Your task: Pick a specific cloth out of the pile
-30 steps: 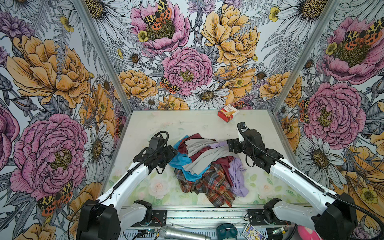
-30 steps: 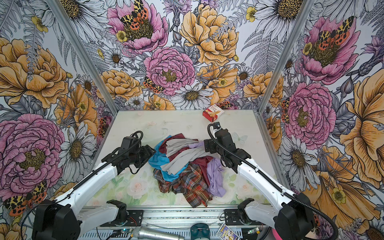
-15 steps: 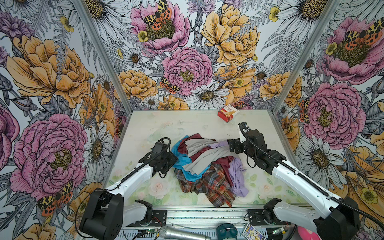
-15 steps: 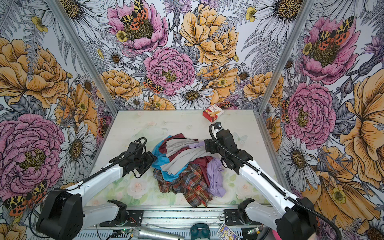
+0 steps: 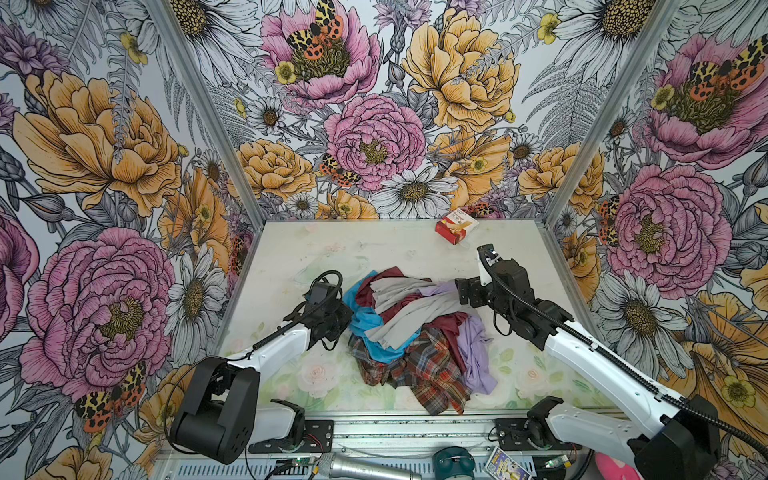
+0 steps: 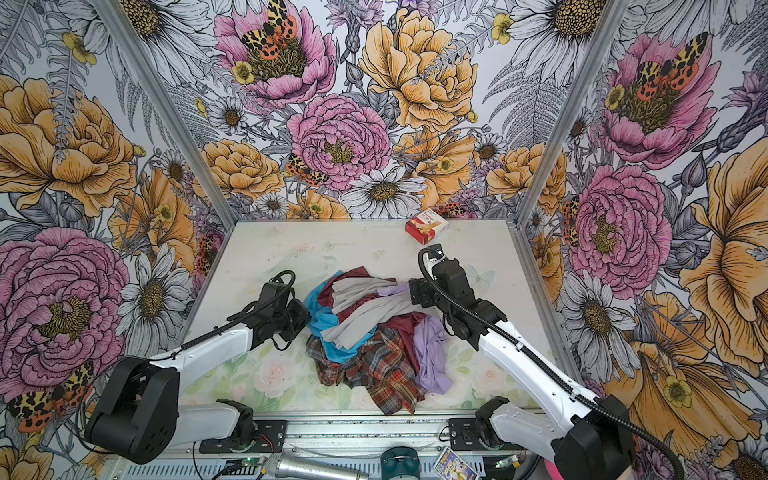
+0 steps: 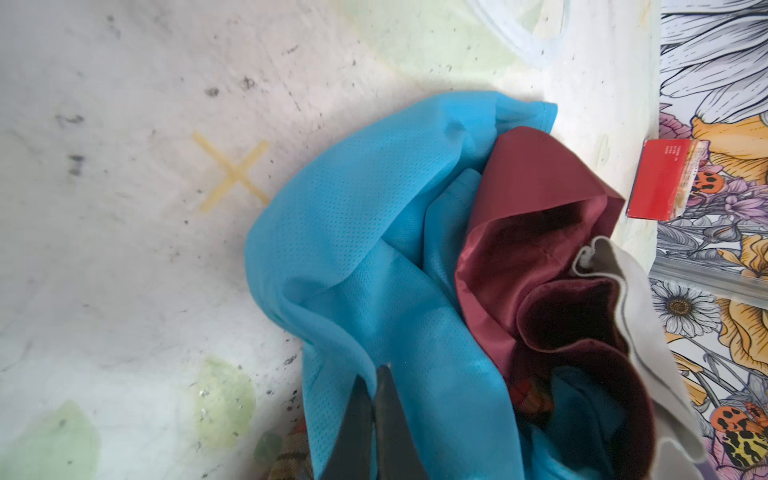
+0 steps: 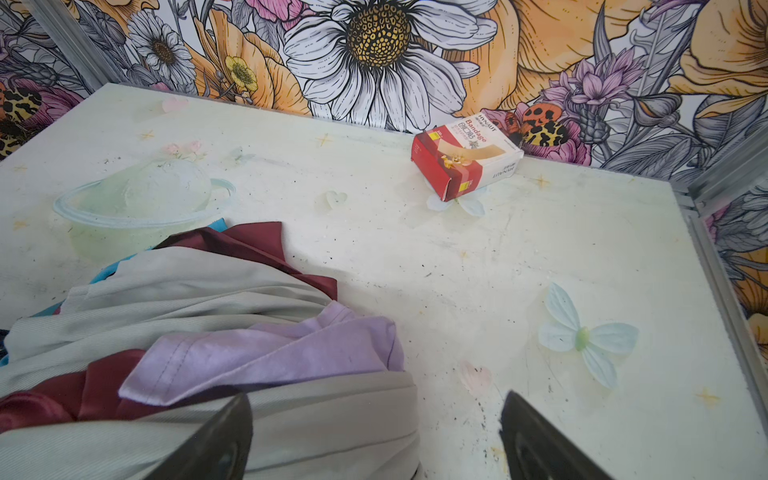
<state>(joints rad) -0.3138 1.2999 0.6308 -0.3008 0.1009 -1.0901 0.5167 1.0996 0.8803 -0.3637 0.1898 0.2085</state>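
Claws: left claw, wide before, now pinches the cloth; right claw released.

Two white arms, black joints, ribbed cables

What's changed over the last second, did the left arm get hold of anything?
The left gripper eased in toward the pile and its fingers closed, apparently pinching the turquoise cloth at its edge. The left arm dropped lower. The right gripper stayed open beside the pile; pile and bandage box look unmoved.
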